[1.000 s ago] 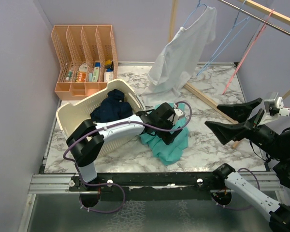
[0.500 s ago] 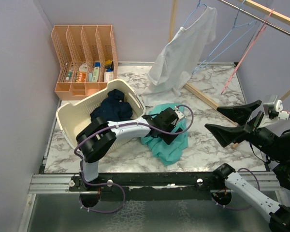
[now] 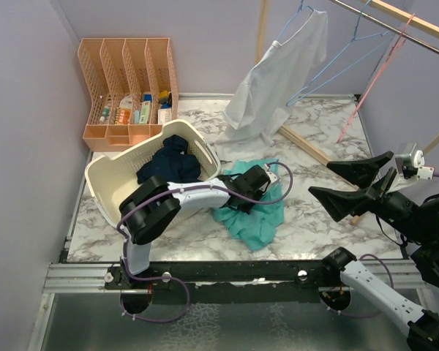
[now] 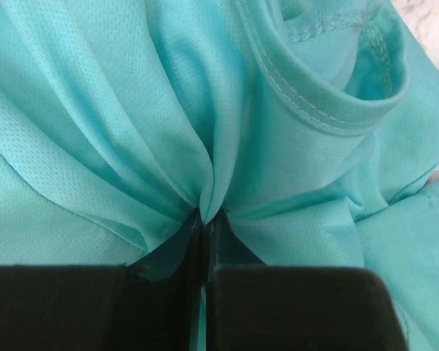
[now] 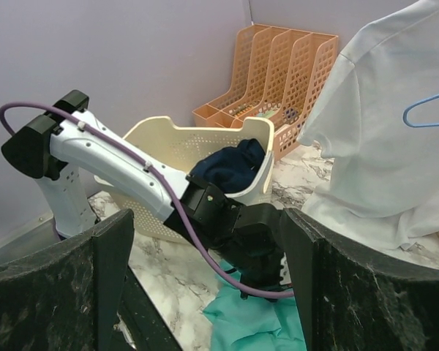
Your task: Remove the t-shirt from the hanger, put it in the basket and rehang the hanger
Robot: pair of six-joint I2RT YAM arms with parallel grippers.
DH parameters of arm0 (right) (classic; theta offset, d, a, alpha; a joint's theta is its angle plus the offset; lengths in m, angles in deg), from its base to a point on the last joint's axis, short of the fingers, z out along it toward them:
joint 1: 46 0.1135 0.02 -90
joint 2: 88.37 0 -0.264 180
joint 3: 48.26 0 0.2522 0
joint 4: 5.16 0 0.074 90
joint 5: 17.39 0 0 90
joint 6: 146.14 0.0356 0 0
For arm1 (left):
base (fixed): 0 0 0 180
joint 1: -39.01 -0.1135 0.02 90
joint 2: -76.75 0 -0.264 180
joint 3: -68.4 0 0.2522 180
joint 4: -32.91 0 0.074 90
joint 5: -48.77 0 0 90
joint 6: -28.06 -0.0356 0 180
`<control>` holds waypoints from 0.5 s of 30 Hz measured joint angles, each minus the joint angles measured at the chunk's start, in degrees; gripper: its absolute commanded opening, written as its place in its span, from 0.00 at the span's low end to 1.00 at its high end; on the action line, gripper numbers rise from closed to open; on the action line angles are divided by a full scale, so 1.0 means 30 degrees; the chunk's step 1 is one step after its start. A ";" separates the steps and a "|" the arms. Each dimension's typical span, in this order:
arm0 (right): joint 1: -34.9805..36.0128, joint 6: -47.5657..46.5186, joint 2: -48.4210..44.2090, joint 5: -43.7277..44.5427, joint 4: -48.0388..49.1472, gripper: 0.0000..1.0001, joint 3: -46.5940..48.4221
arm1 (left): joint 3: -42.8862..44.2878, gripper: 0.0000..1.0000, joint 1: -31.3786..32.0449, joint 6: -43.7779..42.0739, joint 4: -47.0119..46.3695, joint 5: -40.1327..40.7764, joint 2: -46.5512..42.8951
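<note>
I see the white t-shirt [image 3: 278,80] on the blue hanger [image 3: 301,9] at the back of the table. Its long axis runs from the collar at upper right down-left, and the hem reaches the marble top [image 3: 314,219]. It looks plain and creased, draped askew.

My left gripper [image 4: 203,219] is pinched tight on a teal shirt [image 3: 260,216], which is bunched beside the cream basket [image 3: 110,172]. The fabric puckers into the closed fingers. The right gripper [image 3: 320,179] hovers at the right with its fingers spread wide, holding nothing.

The basket holds dark navy clothing [image 3: 168,164]. The orange file organizer [image 3: 124,80] has small bottles and boxes in its front trays.
</note>
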 measured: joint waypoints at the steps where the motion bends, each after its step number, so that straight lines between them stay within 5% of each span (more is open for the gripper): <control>1: 0.0000 0.0000 0.0000 0.0007 0.0000 0.81 -0.0015 | 0.0073 0.00 0.0000 -0.0036 0.0211 0.0007 -0.0051; 15: 0.0000 0.0015 0.0321 -0.0029 0.0131 0.81 -0.1093 | 0.6470 0.00 -0.0029 -0.1610 0.4801 0.3963 -0.7023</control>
